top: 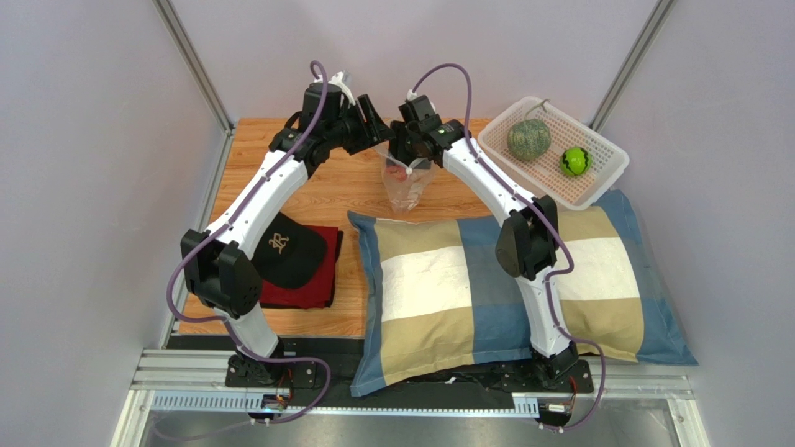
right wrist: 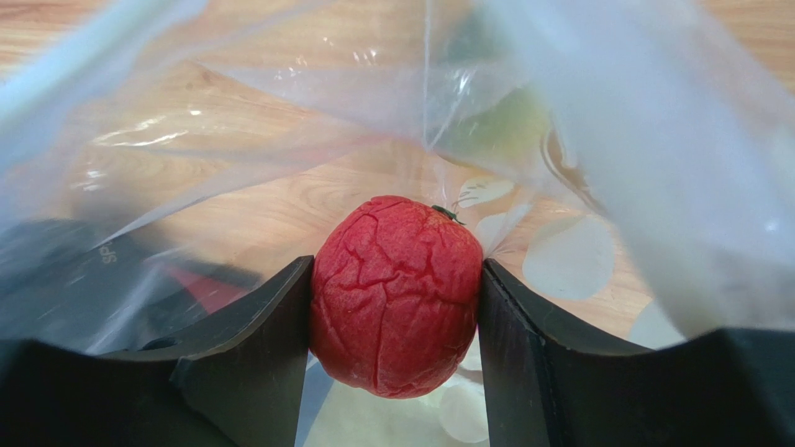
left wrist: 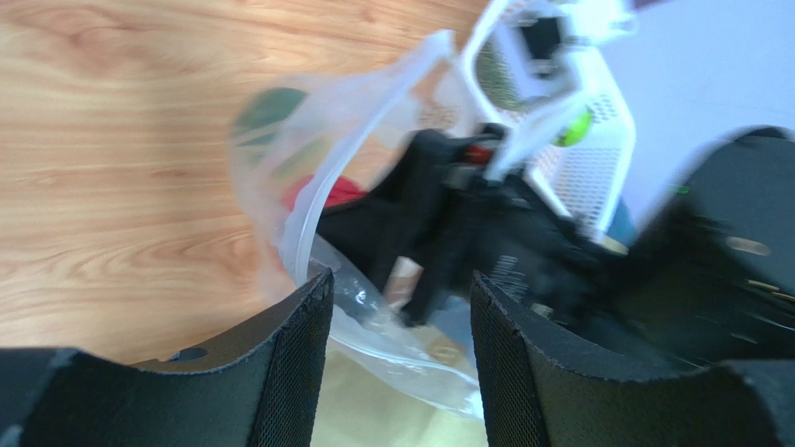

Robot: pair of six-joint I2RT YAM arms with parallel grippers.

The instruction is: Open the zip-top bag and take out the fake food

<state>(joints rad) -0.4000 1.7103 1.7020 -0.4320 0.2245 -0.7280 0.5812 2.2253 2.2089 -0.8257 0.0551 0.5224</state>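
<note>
- zip-top bag (top: pixel 409 189) — mid-surface toward the far edge, mouth up, long axis roughly upright.
- right fingers (right wrist: pixel 527 345) are reached inside it, clamped on the red fruit (right wrist: pixel 397 293), which sits square between them with film all around.
- left fingers (left wrist: pixel 280 372) stand wide; the bag rim runs down beside one, film loose in the gap, nothing pinched.
- Judgement: the exit lies back along the right fingers, up through the mouth — the left fingers sit close enough to steady the rim.

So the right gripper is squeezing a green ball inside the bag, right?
Not a green ball. The right gripper is squeezing a red fruit inside the bag, as the right wrist view shows.
</note>
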